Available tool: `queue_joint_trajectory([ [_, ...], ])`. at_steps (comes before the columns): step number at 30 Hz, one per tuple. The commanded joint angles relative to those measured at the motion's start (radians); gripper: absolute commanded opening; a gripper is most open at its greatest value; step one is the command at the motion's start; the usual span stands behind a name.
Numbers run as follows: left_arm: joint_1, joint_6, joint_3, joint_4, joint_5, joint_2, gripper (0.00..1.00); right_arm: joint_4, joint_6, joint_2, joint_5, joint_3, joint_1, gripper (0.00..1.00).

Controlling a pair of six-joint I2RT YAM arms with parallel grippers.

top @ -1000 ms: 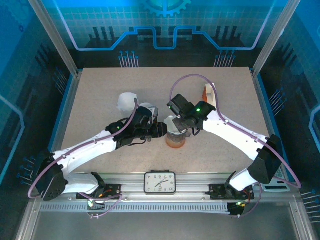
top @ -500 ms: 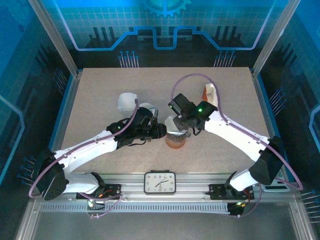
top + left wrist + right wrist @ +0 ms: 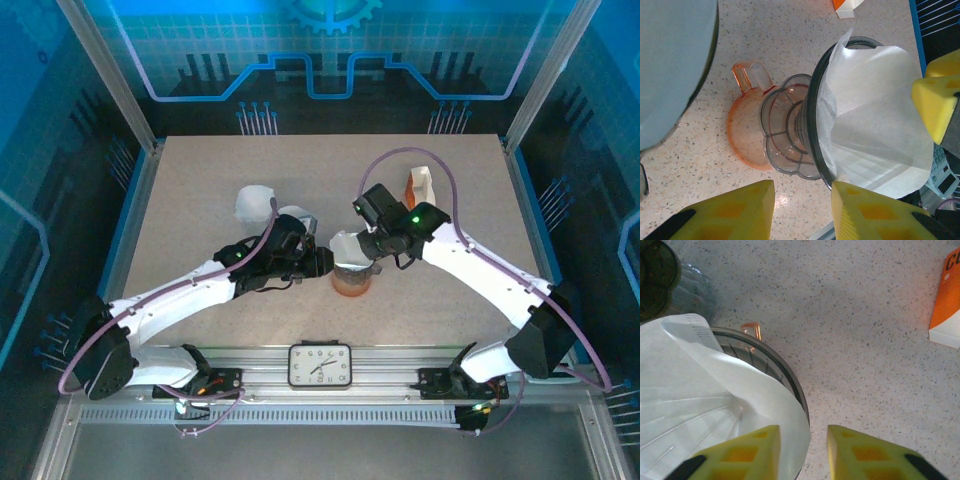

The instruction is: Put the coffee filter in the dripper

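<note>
The white paper coffee filter (image 3: 875, 100) sits opened inside the dripper (image 3: 790, 130), a clear ribbed cone with a dark rim on an orange cup with a handle. In the top view the filter (image 3: 344, 245) stands above the dripper (image 3: 351, 282) at the table's middle. My left gripper (image 3: 802, 200) is open just left of the dripper, bare table between its yellow fingers, one fingertip by the rim. My right gripper (image 3: 803, 445) is open at the dripper's right rim (image 3: 785, 372). The filter's edge (image 3: 700, 390) laps against its left finger.
An orange and white box (image 3: 420, 188) stands behind the right arm. A white crumpled object (image 3: 254, 204) and a clear glass vessel (image 3: 296, 217) sit behind the left gripper. A clock (image 3: 320, 365) lies on the front rail.
My right gripper has drawn back to the right from over the dripper, with its jaws now apart. The filter stays in the dripper. The left arm has not moved.
</note>
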Motion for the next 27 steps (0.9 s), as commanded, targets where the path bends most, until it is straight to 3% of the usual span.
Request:
queue_joint_trajectory([
  [1, 0.003, 0.006, -0.001, -0.003, 0.02, 0.01, 0.36, 0.015, 0.014, -0.02, -0.017, -0.023, -0.004, 0.25],
  [9, 0.003, 0.004, -0.003, -0.003, 0.024, 0.018, 0.36, 0.025, 0.019, -0.018, -0.013, -0.048, -0.004, 0.25],
  [10, 0.003, 0.006, -0.003, -0.002, 0.024, 0.017, 0.36, 0.025, 0.019, -0.02, -0.01, -0.044, -0.003, 0.29],
  [13, 0.003, 0.004, -0.003, 0.0, 0.022, 0.018, 0.36, 0.026, 0.018, -0.035, -0.008, -0.023, -0.001, 0.55],
  [16, 0.003, 0.003, -0.004, 0.004, 0.025, 0.023, 0.36, 0.031, 0.006, -0.018, -0.049, 0.0, -0.01, 0.65],
  [20, 0.004, 0.001, -0.004, 0.008, 0.028, 0.025, 0.36, 0.017, -0.004, 0.065, -0.122, 0.053, -0.016, 0.68],
  [27, 0.002, 0.005, -0.005, 0.005, 0.03, 0.024, 0.36, 0.023, -0.012, 0.133, -0.109, 0.057, -0.03, 0.68],
])
